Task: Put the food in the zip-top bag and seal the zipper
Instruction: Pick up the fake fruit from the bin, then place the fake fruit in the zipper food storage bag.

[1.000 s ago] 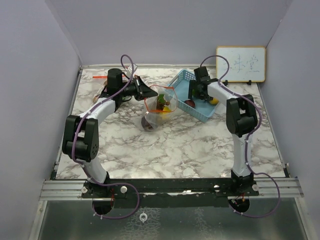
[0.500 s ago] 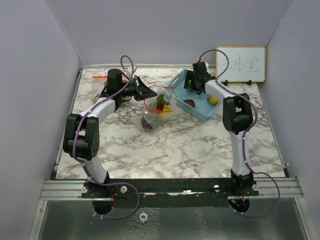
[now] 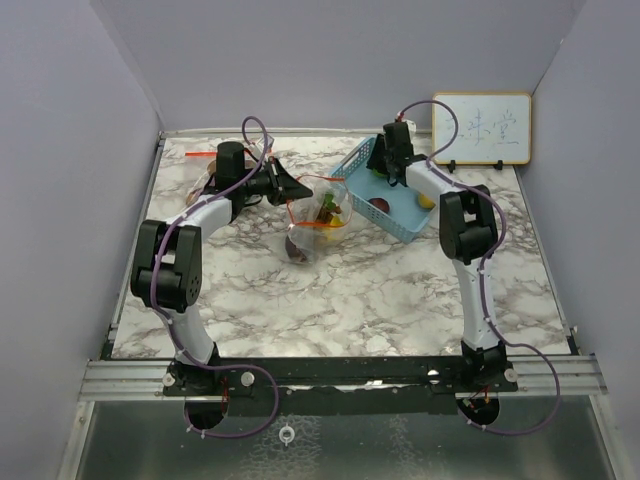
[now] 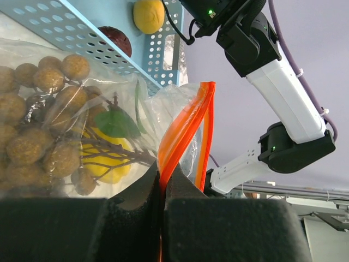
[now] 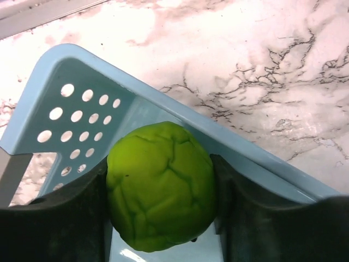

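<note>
At the basket's (image 5: 65, 98) far corner, toward 1 o'clock on the table (image 3: 350, 290), the lime fruit (image 5: 161, 188) is clamped by the right gripper (image 5: 162, 196). Near 12 o'clock, the bag's (image 4: 169, 106) orange zipper (image 4: 185, 125) is pinched flat by the left gripper (image 4: 162, 188). Grapes (image 4: 32, 136) are seen inside the bag.

- Clear zip-top bag (image 3: 318, 215) with an orange zipper, mouth open, far of mid-table.
- Brown grape bunch (image 4: 38, 125) inside the bag.
- Lime-green fruit (image 5: 161, 185) in the far corner of the blue basket (image 4: 71, 33).
- Yellow fruit (image 4: 148, 15) and dark purple fruit (image 4: 114, 38) also in the basket.
</note>
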Controlling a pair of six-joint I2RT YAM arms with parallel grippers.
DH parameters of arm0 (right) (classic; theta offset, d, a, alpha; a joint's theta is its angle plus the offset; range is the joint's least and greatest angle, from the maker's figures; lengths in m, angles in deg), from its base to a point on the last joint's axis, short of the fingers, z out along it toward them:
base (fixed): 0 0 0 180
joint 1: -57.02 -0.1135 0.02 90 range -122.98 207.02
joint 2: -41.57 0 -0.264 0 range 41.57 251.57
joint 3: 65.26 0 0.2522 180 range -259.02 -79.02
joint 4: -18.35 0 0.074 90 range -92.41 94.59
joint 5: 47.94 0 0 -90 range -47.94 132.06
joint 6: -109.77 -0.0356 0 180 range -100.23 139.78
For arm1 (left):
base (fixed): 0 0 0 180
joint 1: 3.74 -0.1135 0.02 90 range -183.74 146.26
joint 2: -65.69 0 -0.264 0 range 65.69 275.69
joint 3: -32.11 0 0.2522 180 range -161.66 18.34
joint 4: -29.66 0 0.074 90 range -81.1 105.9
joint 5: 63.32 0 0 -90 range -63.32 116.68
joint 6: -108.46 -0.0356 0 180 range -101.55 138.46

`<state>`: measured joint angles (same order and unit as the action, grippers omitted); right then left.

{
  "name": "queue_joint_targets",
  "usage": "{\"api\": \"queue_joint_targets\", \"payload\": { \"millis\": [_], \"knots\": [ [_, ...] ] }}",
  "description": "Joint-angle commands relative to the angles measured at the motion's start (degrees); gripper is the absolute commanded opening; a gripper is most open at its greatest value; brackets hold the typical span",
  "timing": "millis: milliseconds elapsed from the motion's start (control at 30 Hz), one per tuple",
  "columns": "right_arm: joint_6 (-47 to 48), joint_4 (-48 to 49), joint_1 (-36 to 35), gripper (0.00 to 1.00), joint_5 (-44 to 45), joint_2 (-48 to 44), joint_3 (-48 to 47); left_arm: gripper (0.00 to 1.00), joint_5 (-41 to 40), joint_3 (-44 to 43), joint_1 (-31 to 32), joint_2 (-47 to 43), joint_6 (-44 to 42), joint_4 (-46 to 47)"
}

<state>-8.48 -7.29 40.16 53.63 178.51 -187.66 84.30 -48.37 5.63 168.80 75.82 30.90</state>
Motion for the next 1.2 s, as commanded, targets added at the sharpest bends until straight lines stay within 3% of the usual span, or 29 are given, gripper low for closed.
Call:
{"api": "queue_joint_targets", "payload": {
  "millis": [0, 200, 400, 533, 733, 933, 1033, 1100, 1167],
  "knots": [
    [0.6, 3.0, -0.1, 0.35, -1.9, -1.8, 1.9, 0.00, 1.6, -1.9, -0.5, 0.9, 0.3, 1.5],
    [5.6, 3.5, -0.9, 0.33, -6.7, -19.0, 14.5, 0.00, 1.2, -3.4, -0.6, 0.6, 0.8, 1.3],
    [7.8, 2.2, -3.4, 0.33, -25.3, -35.4, 21.6, 0.00, -0.2, -5.0, -0.6, -0.4, 1.5, 1.7],
    [7.5, 0.7, -9.3, 0.33, -32.3, -41.0, 22.4, 0.00, -1.2, -4.6, -0.6, -1.0, 1.2, 0.8],
    [5.4, 0.8, -16.3, 0.35, -34.2, -41.1, 22.7, 0.00, -1.2, -4.9, -0.5, -1.4, 0.7, -0.3],
    [3.9, -3.2, -17.8, 0.56, -25.2, -39.4, 24.0, 0.00, -1.1, -5.5, -0.4, -2.4, 0.2, -1.1],
    [3.2, -4.9, -17.8, 0.76, -18.9, -39.3, 23.1, 0.00, -1.0, -4.7, -0.5, -3.4, -0.2, -1.5],
    [3.9, -6.5, -17.8, 0.98, -16.1, -38.9, 21.1, 0.00, -0.8, -4.3, -0.6, -3.7, -0.6, -1.8],
    [5.1, -8.4, -17.8, 0.99, -13.8, -38.7, 18.9, 0.00, -0.7, -4.1, -0.5, -3.7, -0.6, -1.9]
  ]
}}
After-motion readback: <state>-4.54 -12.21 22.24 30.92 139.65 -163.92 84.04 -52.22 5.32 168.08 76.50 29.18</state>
